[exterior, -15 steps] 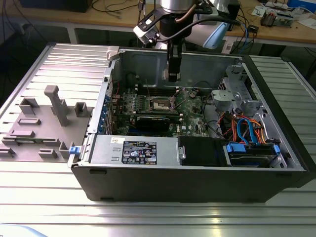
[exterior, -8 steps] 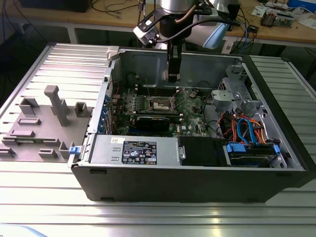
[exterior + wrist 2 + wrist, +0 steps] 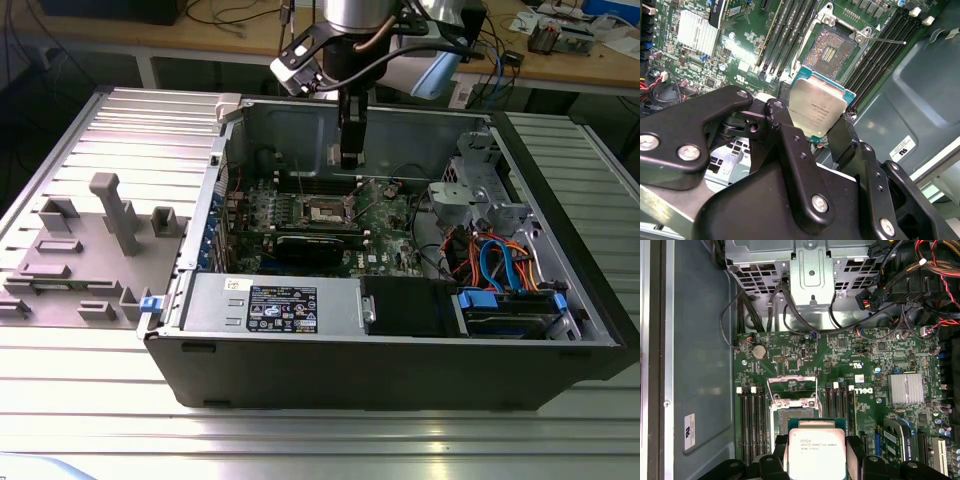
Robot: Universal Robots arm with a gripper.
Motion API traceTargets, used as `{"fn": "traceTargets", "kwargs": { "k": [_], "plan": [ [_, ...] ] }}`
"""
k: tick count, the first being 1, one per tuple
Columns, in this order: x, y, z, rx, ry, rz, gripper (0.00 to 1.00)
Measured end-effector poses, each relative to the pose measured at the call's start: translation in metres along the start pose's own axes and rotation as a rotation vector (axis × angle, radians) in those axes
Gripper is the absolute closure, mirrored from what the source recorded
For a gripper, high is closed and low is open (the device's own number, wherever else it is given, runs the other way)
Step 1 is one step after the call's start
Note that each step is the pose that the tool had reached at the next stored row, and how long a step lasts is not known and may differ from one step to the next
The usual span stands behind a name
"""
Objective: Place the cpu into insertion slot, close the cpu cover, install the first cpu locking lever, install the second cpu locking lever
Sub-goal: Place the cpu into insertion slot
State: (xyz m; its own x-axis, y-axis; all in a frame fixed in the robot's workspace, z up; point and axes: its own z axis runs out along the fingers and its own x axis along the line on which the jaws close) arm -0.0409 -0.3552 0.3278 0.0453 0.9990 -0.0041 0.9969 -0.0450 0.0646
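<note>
The black two-fingered claw [image 3: 815, 134] pinches the small flat square silvery-grey cpu [image 3: 816, 107] by two opposite edges, its fingers [image 3: 786, 131] spread no wider than the chip. In both wrist views the cpu [image 3: 816, 454] hangs above the green motherboard [image 3: 850, 370], near the uncovered square insertion slot [image 3: 792, 414]. In the exterior view the claw [image 3: 349, 150] hangs inside the open black computer case [image 3: 400, 370] on the ribbed metal bench [image 3: 100, 400].

A ribbed metal table [image 3: 320, 440] spans the foreground; behind it stands a wooden workbench [image 3: 100, 38] strewn with cables [image 3: 225, 15] under even light.
</note>
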Motion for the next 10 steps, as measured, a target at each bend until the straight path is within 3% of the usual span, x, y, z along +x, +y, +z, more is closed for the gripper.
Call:
{"fn": "traceTargets", "kwargs": {
  "k": [10],
  "plan": [
    [0.0000, -0.0008, 0.0070, 0.0000, 0.0000, 0.000, 0.46]
  ]
}}
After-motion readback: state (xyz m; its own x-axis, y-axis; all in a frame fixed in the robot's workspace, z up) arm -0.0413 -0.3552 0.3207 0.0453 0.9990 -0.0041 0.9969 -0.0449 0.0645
